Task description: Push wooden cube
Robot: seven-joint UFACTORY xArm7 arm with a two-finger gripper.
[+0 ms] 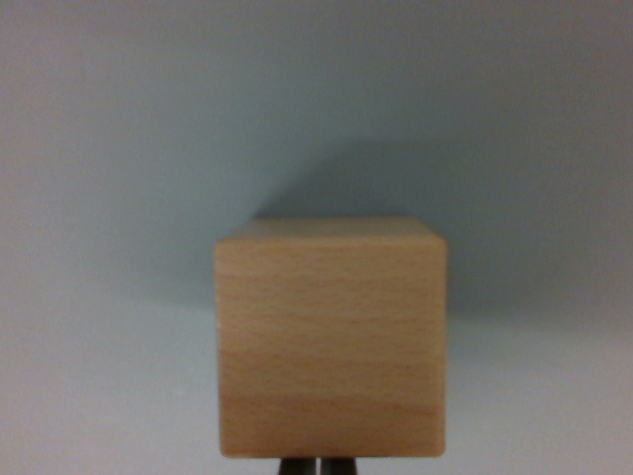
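One wooden cube [330,341] fills the middle of the wrist view, sitting flat on the pale grey bench [109,396], its shadow falling behind it and toward the wrist view's right. No bench edges or corners show, so I can't place it against them. Right under the cube's near face, at the bottom of the picture, two dark fingertips of the hand [317,466] poke in, pressed close together with barely a sliver between them and pinching nothing. They look tight up against the cube, though contact itself is hidden. Now the push, as I judge it: keep the tips low and centred on that near face, drive straight ahead and slow, or the cube will likely twist off to one side. No brand, label or writing anywhere, just plain wood grain.
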